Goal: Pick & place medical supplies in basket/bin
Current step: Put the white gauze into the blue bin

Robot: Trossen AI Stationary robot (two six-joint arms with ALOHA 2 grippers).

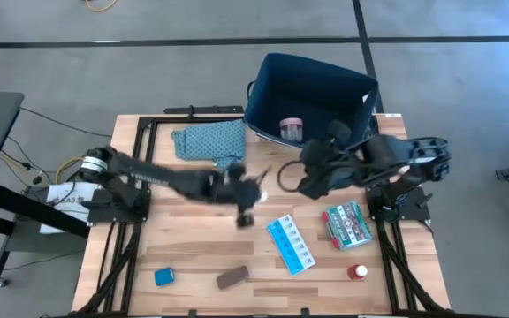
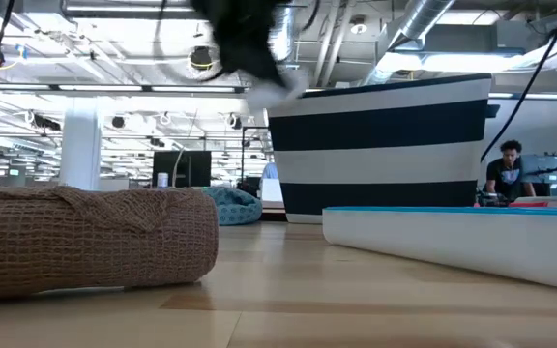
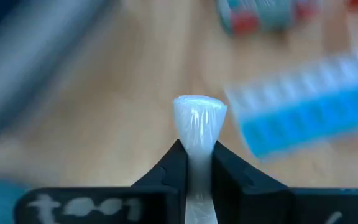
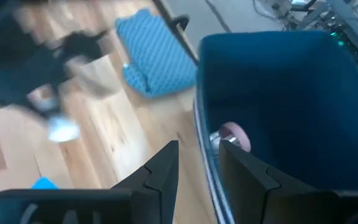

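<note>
Bin (image 1: 272, 79): I see it at the table's far edge, the pink-lidded clear jar inside.
Left gripper (image 3: 197, 163): clamped on my white piece (image 3: 199, 121), mid-table.
Right gripper (image 4: 197, 158): fingers slightly apart, empty, beside the bin's rim.
Still out: pill organiser (image 1: 290, 244), green-red packet (image 1: 345, 223), bottle (image 1: 358, 272), blue cube (image 1: 164, 276), brown bandage roll.
Writing: none I can read.

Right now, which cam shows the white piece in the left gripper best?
Left wrist view: the crinkly white plastic piece sits centred, pinched in the left gripper. High view shows it only as a small pale blur. Right wrist view catches a distant white blob. Low view doesn't show it clearly.
</note>
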